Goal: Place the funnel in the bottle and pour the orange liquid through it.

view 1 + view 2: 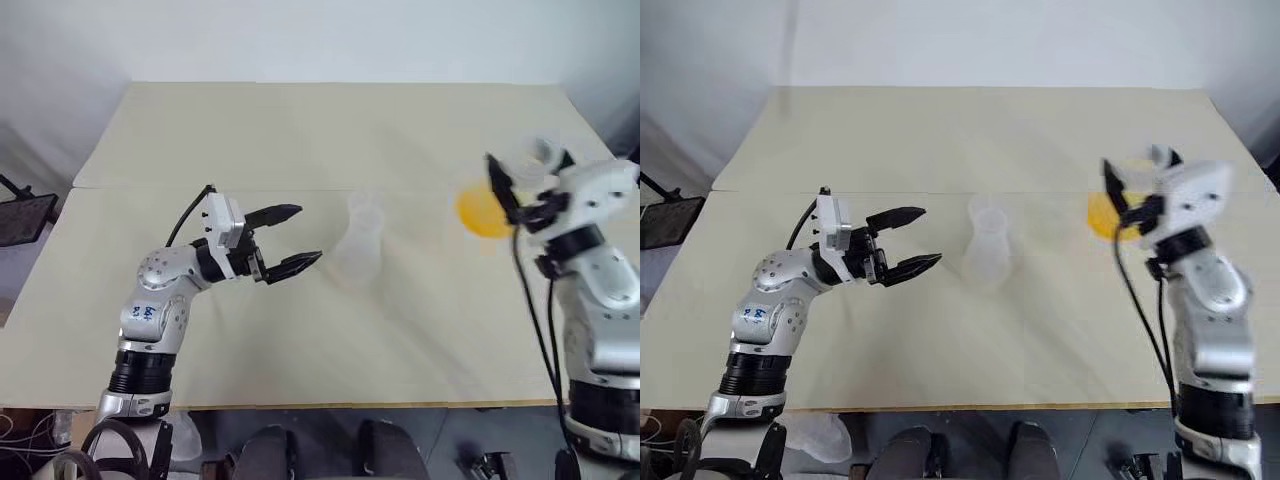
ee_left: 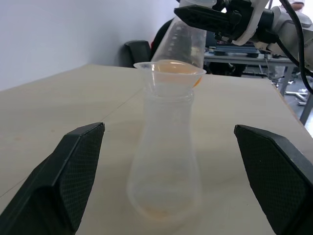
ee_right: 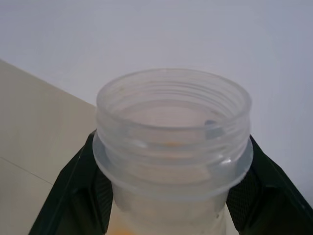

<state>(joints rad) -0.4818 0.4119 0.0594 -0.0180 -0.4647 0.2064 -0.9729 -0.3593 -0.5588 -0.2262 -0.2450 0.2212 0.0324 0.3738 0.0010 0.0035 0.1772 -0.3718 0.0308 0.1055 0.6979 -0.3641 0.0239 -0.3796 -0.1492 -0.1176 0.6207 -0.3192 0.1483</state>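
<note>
The clear bottle (image 1: 360, 248) stands upright mid-table, and the small see-through funnel (image 2: 168, 73) sits in its neck. My left gripper (image 1: 308, 236) hovers open just left of the bottle, one finger (image 2: 63, 171) on each side of it in the left wrist view, not touching. At the right, my right gripper (image 1: 520, 190) is shut on the neck of a clear flask (image 3: 173, 132), held tilted above the table. The orange liquid (image 1: 482, 212) shows inside that flask. A faint orange trace lies in the bottle's base (image 2: 164, 210).
The beige table (image 1: 300, 130) has a seam running across its middle. A black stand (image 1: 20, 215) sits off the table's left edge. The table's front edge lies close to both arms.
</note>
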